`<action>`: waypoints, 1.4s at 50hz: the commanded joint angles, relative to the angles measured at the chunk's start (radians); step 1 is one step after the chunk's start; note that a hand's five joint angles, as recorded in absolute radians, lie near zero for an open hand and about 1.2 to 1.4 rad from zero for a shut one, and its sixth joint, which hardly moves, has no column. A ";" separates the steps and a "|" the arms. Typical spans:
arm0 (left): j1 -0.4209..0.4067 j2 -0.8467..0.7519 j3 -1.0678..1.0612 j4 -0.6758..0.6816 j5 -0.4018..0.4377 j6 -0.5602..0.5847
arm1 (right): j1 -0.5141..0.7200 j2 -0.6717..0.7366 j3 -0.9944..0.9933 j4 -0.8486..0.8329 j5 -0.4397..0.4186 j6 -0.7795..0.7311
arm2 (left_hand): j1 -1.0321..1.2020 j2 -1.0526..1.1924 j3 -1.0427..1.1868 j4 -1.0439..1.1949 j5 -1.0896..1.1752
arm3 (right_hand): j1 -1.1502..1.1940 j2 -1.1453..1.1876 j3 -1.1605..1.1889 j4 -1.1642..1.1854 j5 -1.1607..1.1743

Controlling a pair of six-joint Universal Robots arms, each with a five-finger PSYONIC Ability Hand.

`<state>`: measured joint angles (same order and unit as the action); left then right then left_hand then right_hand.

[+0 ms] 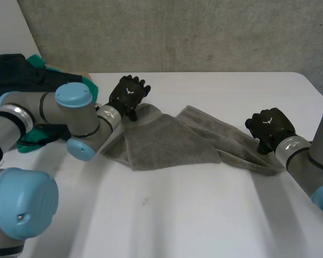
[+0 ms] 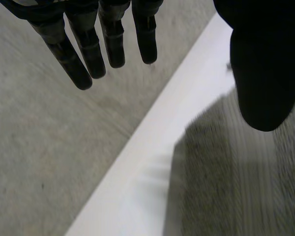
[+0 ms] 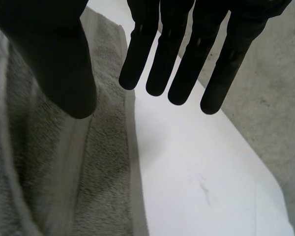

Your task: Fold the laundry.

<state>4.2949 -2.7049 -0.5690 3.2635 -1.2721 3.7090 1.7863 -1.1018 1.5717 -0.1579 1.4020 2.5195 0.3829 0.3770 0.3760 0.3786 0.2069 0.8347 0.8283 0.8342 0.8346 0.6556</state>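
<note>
A grey towel [image 1: 172,140] lies crumpled and partly folded over itself across the middle of the white table [image 1: 204,215]. My left hand [image 1: 129,95] hovers at the towel's far left corner. Its fingers [image 2: 71,59] are straight and spread from the thumb, holding nothing, with the towel [image 2: 226,182] under the thumb side. At the towel's right end sits my right hand [image 1: 269,126]. Its fingers [image 3: 182,64] are also straight and apart from the thumb, over the towel's hemmed edge [image 3: 103,167], with no cloth pinched.
A pile of dark and green clothes [image 1: 27,75] lies at the table's far left, behind my left arm. The table's far edge runs just beyond both hands, with grey wall behind it. Bare tabletop stretches in front of the towel.
</note>
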 commanded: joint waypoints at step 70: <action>-0.129 0.514 -0.284 0.119 -0.323 -0.161 | 0.136 -0.147 -0.501 0.236 0.089 0.380 | 1.013 1.019 1.020 1.018 1.015 | 0.562 0.568 0.562 0.562 0.566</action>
<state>4.1534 -2.3456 -0.7921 3.3360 -1.5675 3.5614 1.9224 -1.3410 1.1878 0.1322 1.3942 2.9257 1.1591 1.1910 1.1825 1.1913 0.9680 1.1335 1.1782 1.1864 1.1933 0.9896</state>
